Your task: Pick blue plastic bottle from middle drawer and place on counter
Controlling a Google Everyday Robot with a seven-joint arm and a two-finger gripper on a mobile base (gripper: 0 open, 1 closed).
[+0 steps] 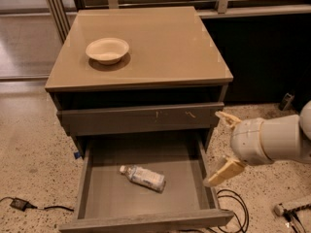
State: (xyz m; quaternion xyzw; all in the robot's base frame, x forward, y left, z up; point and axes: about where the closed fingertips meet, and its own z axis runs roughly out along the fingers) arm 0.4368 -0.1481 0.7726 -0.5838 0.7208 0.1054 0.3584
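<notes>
The blue plastic bottle [144, 176] lies on its side on the grey floor of the open middle drawer [184, 188], cap toward the left. The tan counter [160, 47] tops the cabinet above it. My gripper [222, 147] is at the right of the drawer, beside its right wall and a little above it, to the right of the bottle and apart from it. Its two tan fingers [221, 173] are spread wide and hold nothing.
A white paper bowl [107, 50] sits on the counter's left part. A shut drawer front with small scratches [141, 119] is above the open drawer. Black cables [233, 203] lie on the speckled floor at the right, and a small plug [17, 204] at the left.
</notes>
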